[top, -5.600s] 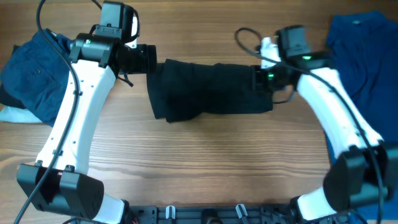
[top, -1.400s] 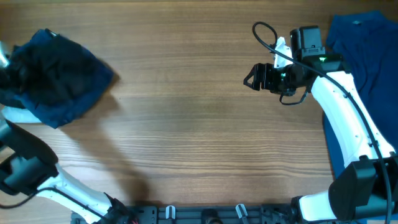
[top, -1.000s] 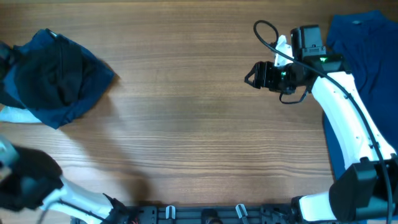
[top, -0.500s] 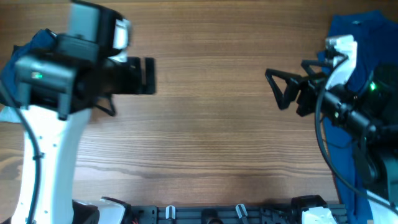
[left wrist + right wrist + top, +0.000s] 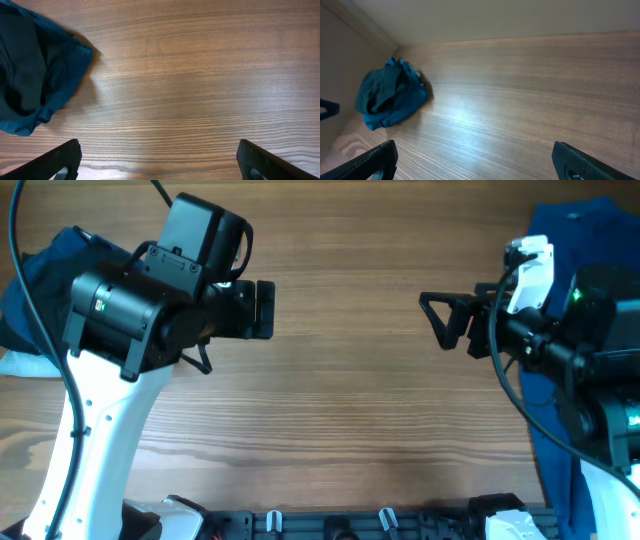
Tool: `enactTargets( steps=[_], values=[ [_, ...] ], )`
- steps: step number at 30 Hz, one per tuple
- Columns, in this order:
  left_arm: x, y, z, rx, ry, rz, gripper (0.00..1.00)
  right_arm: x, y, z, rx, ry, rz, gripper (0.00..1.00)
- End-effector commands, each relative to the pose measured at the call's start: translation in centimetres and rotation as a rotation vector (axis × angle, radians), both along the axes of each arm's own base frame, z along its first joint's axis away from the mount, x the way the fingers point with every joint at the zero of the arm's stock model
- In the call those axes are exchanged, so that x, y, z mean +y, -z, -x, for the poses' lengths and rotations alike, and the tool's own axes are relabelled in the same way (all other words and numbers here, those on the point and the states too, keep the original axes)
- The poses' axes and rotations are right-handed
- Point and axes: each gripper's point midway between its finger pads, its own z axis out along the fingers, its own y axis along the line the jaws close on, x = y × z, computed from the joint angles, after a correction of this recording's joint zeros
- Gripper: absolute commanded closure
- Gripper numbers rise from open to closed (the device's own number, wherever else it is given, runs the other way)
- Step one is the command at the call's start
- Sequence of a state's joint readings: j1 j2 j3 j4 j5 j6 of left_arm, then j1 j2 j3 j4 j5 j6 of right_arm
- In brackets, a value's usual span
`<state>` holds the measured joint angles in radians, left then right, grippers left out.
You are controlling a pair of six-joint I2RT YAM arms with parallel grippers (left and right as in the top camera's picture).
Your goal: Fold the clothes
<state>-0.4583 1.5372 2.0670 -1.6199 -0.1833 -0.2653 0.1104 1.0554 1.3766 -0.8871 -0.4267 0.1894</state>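
Shifted off centre of table (image 5: 340, 400) since earlier: black shirt (image 5: 20, 62), now heaped on blue shirt (image 5: 62, 75) far left. Left gripper (image 5: 265, 310) wide, empty; right gripper (image 5: 432, 322) likewise.

Shifted black shirt (image 5: 17, 65) from middle of surface (image 5: 340, 410) onto blue pile (image 5: 65, 60) at far left. Let go with left claw (image 5: 264, 310) and right claw (image 5: 436, 322); both agape now, lifted high, well apart.

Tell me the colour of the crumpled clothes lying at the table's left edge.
Dark blue, with black fabric on top; the left wrist view shows the crumpled clothes best.
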Motion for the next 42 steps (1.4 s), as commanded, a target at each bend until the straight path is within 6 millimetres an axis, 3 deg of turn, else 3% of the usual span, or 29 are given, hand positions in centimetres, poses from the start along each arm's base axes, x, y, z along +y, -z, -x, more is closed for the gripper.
enactTargets(
  steps=[1,4,7,10,14,18,20,27,42],
  values=[
    [0.1,0.2,-0.1,-0.001,-0.016,-0.007,0.00,-1.1,-0.8,2.5,-0.088,0.029,0.054,0.00],
    [0.1,0.2,-0.1,-0.001,-0.016,-0.007,0.00,-4.3,-2.1,4.2,-0.234,0.183,0.136,0.00],
    [0.1,0.2,-0.1,-0.001,-0.016,-0.007,0.00,-6.5,-1.6,6.0,-0.334,0.298,0.164,0.00],
    [0.1,0.2,-0.1,-0.001,-0.016,-0.007,0.00,-7.8,2.7,8.6,-0.348,0.354,0.183,0.00],
    [0.1,0.2,-0.1,-0.001,-0.016,-0.007,0.00,-8.1,7.9,9.7,-0.390,0.368,0.169,0.00],
    [0.1,0.2,-0.1,-0.001,-0.016,-0.007,0.00,-8.0,12.1,9.2,-0.410,0.384,0.128,0.00],
    [0.1,0.2,-0.1,-0.001,-0.016,-0.007,0.00,-7.9,15.0,8.0,-0.370,0.400,0.093,0.00],
    [0.1,0.2,-0.1,-0.002,-0.017,-0.008,0.00,-7.6,20.0,5.6,-0.356,0.420,0.040,0.00],
    [0.1,0.2,-0.1,-0.001,-0.016,-0.007,0.00,-7.6,19.9,5.4,-0.367,0.420,0.037,0.00]
  ],
)
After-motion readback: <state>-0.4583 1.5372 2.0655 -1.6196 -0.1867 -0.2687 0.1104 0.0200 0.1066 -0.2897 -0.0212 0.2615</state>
